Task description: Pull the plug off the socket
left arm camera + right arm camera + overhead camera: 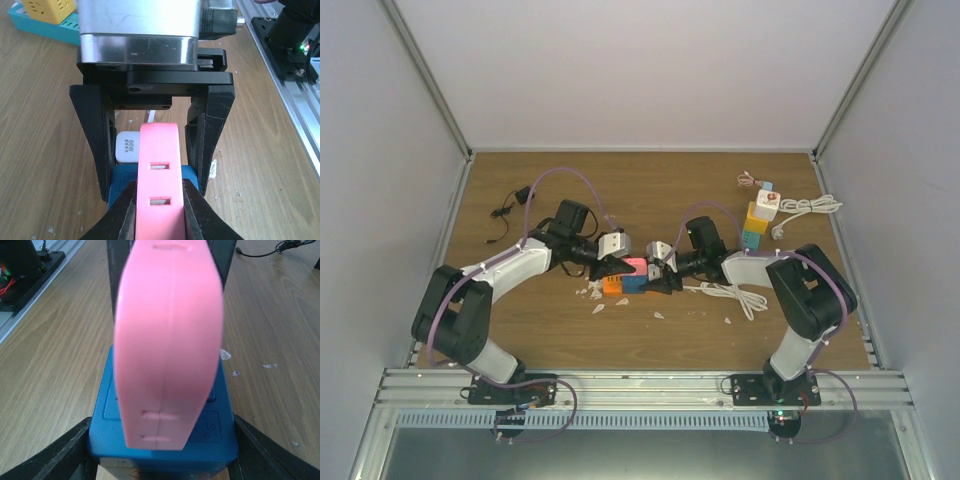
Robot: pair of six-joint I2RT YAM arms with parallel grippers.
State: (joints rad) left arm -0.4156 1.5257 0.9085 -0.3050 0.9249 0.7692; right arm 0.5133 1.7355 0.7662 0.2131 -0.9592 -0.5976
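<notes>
Item: pink plug [158,165], seated on blue socket [220,435], table centre.
Left gripper [158,212]: fingers clamped on the plug's sides.
Right gripper [162,462]: fingers pressed against the socket's flanks.
Handling: draw the plug straight out, socket braced, no twisting.

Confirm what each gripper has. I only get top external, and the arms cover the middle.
Observer: Left wrist view shows the left gripper shut on the pink piece, with a finger pressed on each side.
Operator: And the right?
Observer: Right wrist view has the right gripper closed across the blue block, with fingers against both its sides.
Operator: Separated yet?
Observer: Not that I can see. In the right wrist view the pink piece sits against the blue block with no gap showing.
</notes>
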